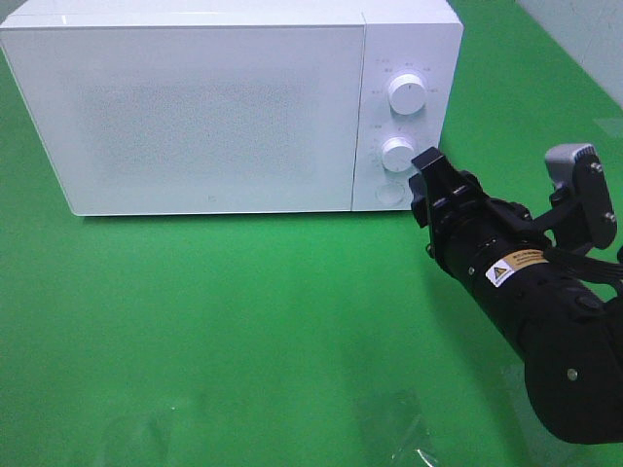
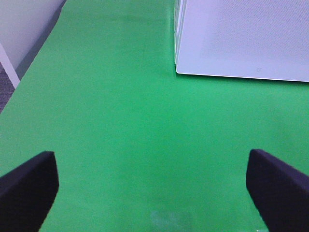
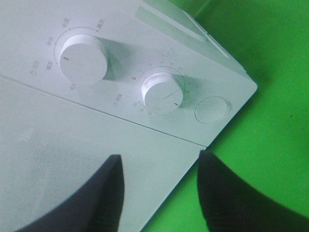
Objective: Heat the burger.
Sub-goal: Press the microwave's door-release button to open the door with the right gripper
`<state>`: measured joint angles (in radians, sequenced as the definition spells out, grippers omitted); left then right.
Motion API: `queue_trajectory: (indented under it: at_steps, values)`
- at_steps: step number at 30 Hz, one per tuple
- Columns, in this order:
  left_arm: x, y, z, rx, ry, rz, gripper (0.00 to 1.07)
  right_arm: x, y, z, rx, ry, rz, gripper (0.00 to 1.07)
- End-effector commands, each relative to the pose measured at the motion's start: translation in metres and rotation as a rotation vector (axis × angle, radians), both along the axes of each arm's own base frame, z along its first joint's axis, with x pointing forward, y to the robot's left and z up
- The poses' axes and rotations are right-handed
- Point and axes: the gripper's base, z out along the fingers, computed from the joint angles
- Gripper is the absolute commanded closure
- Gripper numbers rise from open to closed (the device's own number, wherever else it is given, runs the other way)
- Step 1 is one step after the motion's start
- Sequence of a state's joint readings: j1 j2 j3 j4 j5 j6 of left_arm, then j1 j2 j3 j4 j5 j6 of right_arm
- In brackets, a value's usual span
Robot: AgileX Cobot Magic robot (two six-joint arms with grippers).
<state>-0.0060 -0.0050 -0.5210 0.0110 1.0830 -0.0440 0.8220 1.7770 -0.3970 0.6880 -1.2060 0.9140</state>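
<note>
1. Microwave (image 1: 214, 107) at upper left of the high view, door shut; probably late in the task, timer setting likely left.
2. Burger nowhere in sight; perhaps behind that door, so look impossible to tell.
3. Right gripper (image 1: 425, 181) at centre right, just beside the lower knob (image 1: 398, 153), fingers parted, holding nothing.
4. Left gripper (image 2: 152, 193) spread wide above the green table (image 2: 120, 121), empty.

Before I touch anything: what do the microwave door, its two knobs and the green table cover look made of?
Door: glossy white panel, glass or plastic; soft sheen, fine dot mesh. Upper knob and lower knob: smooth matte white plastic, it seems; moulded, printed tick. Table cover: matte green, probably fabric or felt; dull surface.
</note>
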Motion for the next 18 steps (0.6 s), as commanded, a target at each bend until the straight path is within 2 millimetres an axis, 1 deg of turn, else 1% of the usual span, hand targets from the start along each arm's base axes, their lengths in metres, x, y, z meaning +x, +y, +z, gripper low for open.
queue_trajectory:
  at_steps: [1,2,3,4,5,6,7,8,9,14,18]
  values:
    - [0.000,0.000,0.000,-0.004,-0.015,0.000,0.09,0.000,0.002,0.004,0.221,0.009,-0.022,0.76]
    - [0.000,0.000,0.000,-0.004,-0.015,0.000,0.09,0.000,0.002,0.004,0.328,0.030,-0.036,0.83]
    - [0.000,0.000,0.000,-0.004,-0.015,0.000,0.09,0.000,0.002,0.004,0.328,0.030,-0.036,0.83]
    - [0.000,0.000,0.000,-0.004,-0.015,0.000,0.09,0.000,0.002,0.003,0.399,0.053,-0.046,0.89]
    - [0.000,0.000,0.000,-0.004,-0.015,0.000,0.09,0.000,0.002,0.003,0.399,0.053,-0.046,0.89]
    - [0.000,0.000,0.000,-0.004,-0.015,0.000,0.09,0.000,0.002,0.002,0.442,0.070,-0.053,0.96]
    - [0.000,0.000,0.000,-0.004,-0.015,0.000,0.09,0.000,0.002,0.002,0.442,0.070,-0.053,0.96]
    - [0.000,0.000,0.000,-0.004,-0.015,0.000,0.09,0.000,0.002,0.002,0.454,0.078,-0.056,0.99]
    - [0.000,0.000,0.000,-0.004,-0.015,0.000,0.09,0.000,0.001,0.001,0.461,0.094,-0.067,1.07]
    - [0.000,0.000,0.000,-0.004,-0.015,0.000,0.09,0.000,0.000,-0.003,0.455,0.120,-0.087,1.07]
    - [0.000,0.000,0.000,-0.004,-0.015,0.000,0.09,0.002,0.001,-0.011,0.447,0.145,-0.103,1.07]
